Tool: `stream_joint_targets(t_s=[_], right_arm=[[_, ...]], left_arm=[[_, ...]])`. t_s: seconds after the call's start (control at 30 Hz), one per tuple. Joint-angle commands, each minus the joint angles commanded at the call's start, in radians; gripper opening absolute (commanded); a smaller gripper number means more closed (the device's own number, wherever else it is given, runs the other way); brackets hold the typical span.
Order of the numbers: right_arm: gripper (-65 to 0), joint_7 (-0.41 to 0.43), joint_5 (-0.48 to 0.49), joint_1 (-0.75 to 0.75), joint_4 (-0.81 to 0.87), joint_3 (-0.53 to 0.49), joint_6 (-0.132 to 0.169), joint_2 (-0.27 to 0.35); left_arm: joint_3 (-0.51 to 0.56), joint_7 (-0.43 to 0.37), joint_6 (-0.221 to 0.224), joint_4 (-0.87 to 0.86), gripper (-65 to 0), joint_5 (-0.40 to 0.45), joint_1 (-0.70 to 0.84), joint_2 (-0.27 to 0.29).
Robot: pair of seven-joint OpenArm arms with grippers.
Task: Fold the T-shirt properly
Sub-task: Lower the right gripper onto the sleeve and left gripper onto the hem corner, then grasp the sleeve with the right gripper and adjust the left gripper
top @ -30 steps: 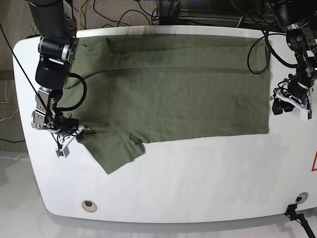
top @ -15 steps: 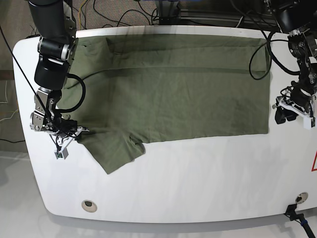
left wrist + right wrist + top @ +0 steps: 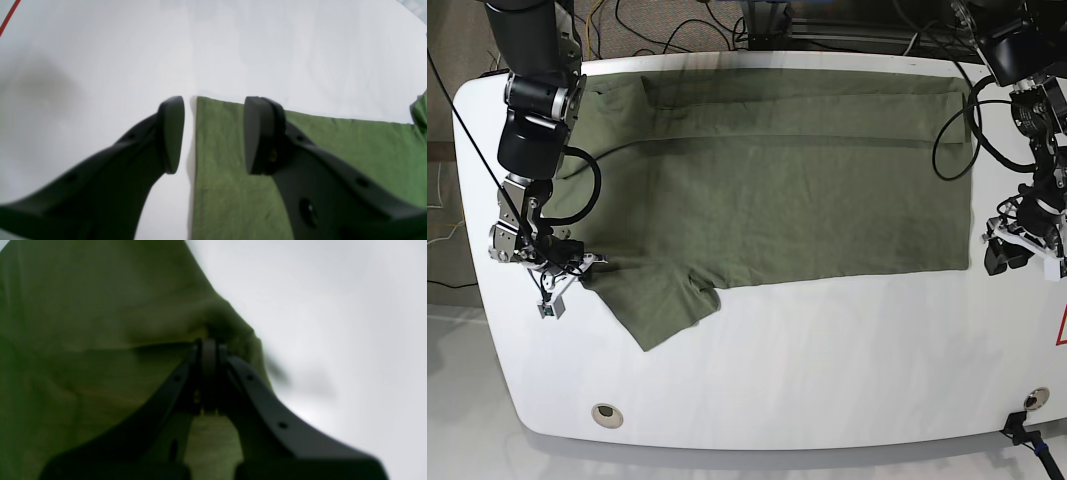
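The olive-green T-shirt (image 3: 787,180) lies spread flat over the back half of the white table (image 3: 827,370), with one sleeve (image 3: 662,305) pointing toward the front left. In the base view my right gripper (image 3: 585,263) sits at the left edge of that sleeve. The right wrist view shows this gripper (image 3: 208,346) shut on a pinch of the shirt's cloth (image 3: 100,340). My left gripper (image 3: 999,257) is just off the shirt's front right corner. It is open (image 3: 213,133), low over the table, and the corner of the cloth (image 3: 333,150) lies between its fingers.
Cables hang behind the table's back edge. A round hole (image 3: 605,412) is near the front left and a black fitting (image 3: 1033,401) near the front right. A red marking (image 3: 1062,330) lies at the right edge.
The left gripper has moved along the shirt's right edge toward the front, down to the shirt's front right corner. The right gripper has stayed put, holding the sleeve.
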Motion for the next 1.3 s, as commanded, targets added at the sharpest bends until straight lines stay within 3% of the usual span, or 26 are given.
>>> stream_joint_targets(t_s=[0.1, 0.2, 0.23, 0.67, 0.83, 0.93, 1.07, 1.1, 1.2, 1.3], right_arm=[[-64.0, -0.001, 0.002, -0.001, 0.002, -0.005, -0.004, -0.002], [-50.2, -0.001, 0.004, 0.0, 0.013, -0.004, -0.006, -0.003], [-64.5, -0.008, -0.015, -0.055, -0.004, -0.01, -0.005, -0.027], [-64.2, 0.021, -0.015, -0.071, -0.004, -0.009, -0.005, -0.027], [-64.1, 0.013, -0.015, -0.04, -0.004, 0.043, -0.005, -0.023], [-58.7, -0.022, -0.016, -0.018, 0.001, 0.043, -0.005, -0.007], [-44.8, -0.062, -0.015, -0.017, 0.075, 0.043, -0.004, -0.006], [-42.5, -0.074, -0.015, -0.017, 0.084, 0.043, 0.001, -0.006], [-37.2, -0.119, -0.015, 0.008, 0.087, 0.045, 0.079, -0.006], [-31.6, -0.132, -0.015, 0.022, 0.087, 0.046, 0.122, -0.003]], left_arm=[[0.017, 0.005, 0.001, -0.014, -39.3, 0.007, -0.028, -0.002], [0.046, 0.007, 0.001, -0.026, -39.1, 0.01, -0.06, -0.001], [0.044, 0.018, 0.001, -0.023, -38.5, 0.035, -0.024, 0.015], [0.044, 0.02, 0.001, 0.022, -38.1, 0.036, -0.026, -0.006], [0.044, 0.02, 0.001, 0.022, -37.9, 0.036, -0.027, -0.008], [0.044, 0.02, 0.001, 0.022, -37.9, 0.036, -0.027, -0.008], [0.044, 0.02, -0.001, 0.022, -37.9, 0.036, -0.027, -0.008], [0.044, 0.02, -0.001, 0.022, -37.9, 0.036, -0.027, -0.008], [0.044, 0.02, -0.001, 0.022, -37.9, 0.036, -0.027, -0.008], [0.044, 0.02, -0.001, 0.022, -37.9, 0.036, -0.029, -0.008]])
